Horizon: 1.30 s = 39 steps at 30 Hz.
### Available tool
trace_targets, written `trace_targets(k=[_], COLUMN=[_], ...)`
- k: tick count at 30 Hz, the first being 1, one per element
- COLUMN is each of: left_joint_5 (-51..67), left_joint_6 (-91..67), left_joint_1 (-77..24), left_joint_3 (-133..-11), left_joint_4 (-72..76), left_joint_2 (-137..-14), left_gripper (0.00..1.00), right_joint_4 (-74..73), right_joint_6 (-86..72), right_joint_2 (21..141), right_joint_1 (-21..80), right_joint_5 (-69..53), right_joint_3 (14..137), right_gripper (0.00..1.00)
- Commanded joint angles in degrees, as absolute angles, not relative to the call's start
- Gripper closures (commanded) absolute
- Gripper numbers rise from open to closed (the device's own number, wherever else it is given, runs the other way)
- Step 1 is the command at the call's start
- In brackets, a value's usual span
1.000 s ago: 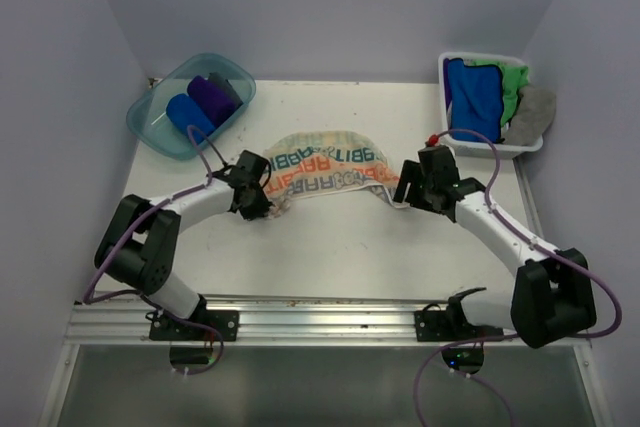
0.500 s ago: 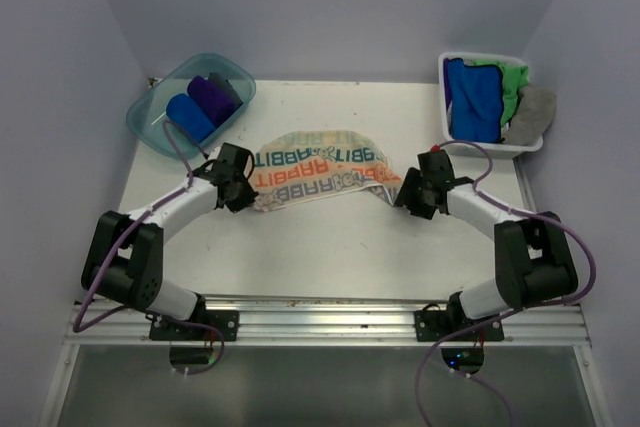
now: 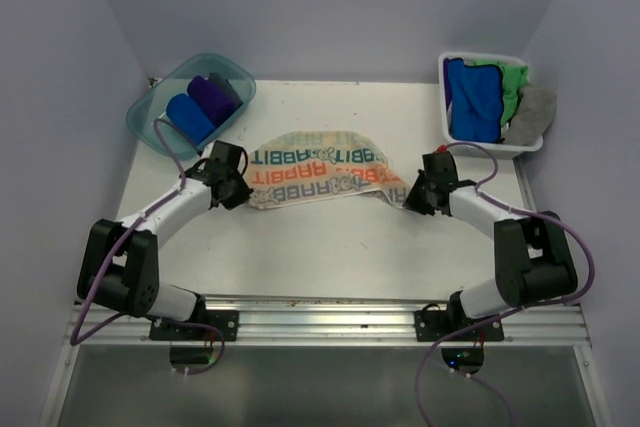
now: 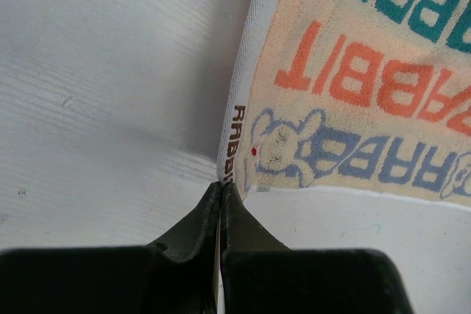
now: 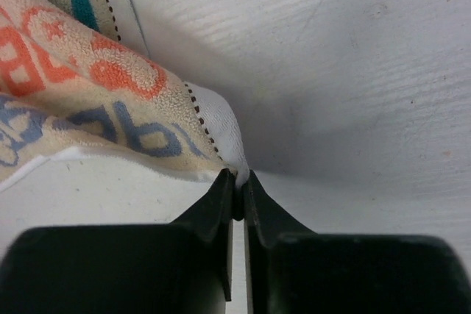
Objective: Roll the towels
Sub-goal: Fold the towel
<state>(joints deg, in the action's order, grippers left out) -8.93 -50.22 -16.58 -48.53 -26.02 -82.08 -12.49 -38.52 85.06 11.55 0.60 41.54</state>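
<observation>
A cream towel [image 3: 318,169] with teal and orange lettering lies spread across the middle of the table. My left gripper [image 3: 242,197] is shut on its near left corner; in the left wrist view the fingertips [image 4: 222,185] pinch the white hem of the towel [image 4: 353,101]. My right gripper [image 3: 407,198] is shut on the near right corner, where the jaws [image 5: 239,178] clamp the white edge of the towel [image 5: 88,101]. Rolled blue [image 3: 189,117] and purple [image 3: 212,97] towels lie in the tub. Loose blue [image 3: 470,97], green [image 3: 513,87] and grey [image 3: 531,113] towels sit in the basket.
The translucent teal tub [image 3: 150,140] stands at the back left of the table. The white basket [image 3: 480,146] stands at the back right. Lilac walls close in the table on three sides, and the arm bases sit on a rail at the near edge.
The left gripper pulled its towel corner left and away from the bases. The right gripper moved to the right corner and closed on it. The towel now lies wider and flatter.
</observation>
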Motion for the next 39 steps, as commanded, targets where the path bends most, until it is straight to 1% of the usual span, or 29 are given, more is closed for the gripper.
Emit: trace_targets(k=[1, 5, 8, 10, 18, 21, 26, 31, 35, 39], left_joint_5=[-9.0, -7.9, -7.1, -6.8, -7.6, -7.3, -6.7, -6.2, -6.9, -5.7], left_joint_6=[-48.3, -46.7, -44.9, -43.9, -38.1, -37.3, -36.3, -35.2, -34.5, -35.8], left_joint_1=[-15.7, -15.1, -14.2, -13.4, -11.3, -11.3, -11.3, -11.3, -11.3, -11.3], left_joint_3=[-50.0, -52.2, -56.7, -60.8, -79.1, -81.7, -82.0, -80.5, -79.3, -77.6], left_joint_4=[-26.5, -27.3, -29.3, -29.9, -34.3, -34.2, -34.3, -34.5, -37.1, -40.7], left_joint_2=[-79.7, -78.0, -76.9, -75.9, -72.2, -69.2, -63.6, -55.2, -49.5, -44.0], left_gripper=[1.00, 1.00, 1.00, 1.00, 1.00, 1.00, 1.00, 1.00, 1.00, 1.00], right_joint_4=[-11.2, -13.8, -16.2, -18.1, -23.2, -25.1, -29.9, -35.1, -40.6, -46.4], right_joint_6=[-38.7, -37.2, -35.3, -34.1, -30.6, -30.6, -29.4, -28.7, -29.0, -31.0], right_joint_2=[82.3, 79.0, 75.4, 73.0, 66.5, 63.2, 57.4, 48.5, 42.1, 36.7], right_joint_1=[11.0, 10.5, 9.8, 9.6, 8.7, 8.7, 8.7, 8.7, 8.7, 8.6], right_joint_5=[2.6, 4.1, 5.5, 8.1, 9.8, 9.9, 9.7, 9.1, 9.4, 6.5], right_joint_3=[41.9, 44.4, 48.2, 51.9, 65.8, 69.0, 71.9, 73.3, 73.8, 74.1], right_gripper=[1.00, 1.00, 1.00, 1.00, 1.00, 1.00, 1.00, 1.00, 1.00, 1.00])
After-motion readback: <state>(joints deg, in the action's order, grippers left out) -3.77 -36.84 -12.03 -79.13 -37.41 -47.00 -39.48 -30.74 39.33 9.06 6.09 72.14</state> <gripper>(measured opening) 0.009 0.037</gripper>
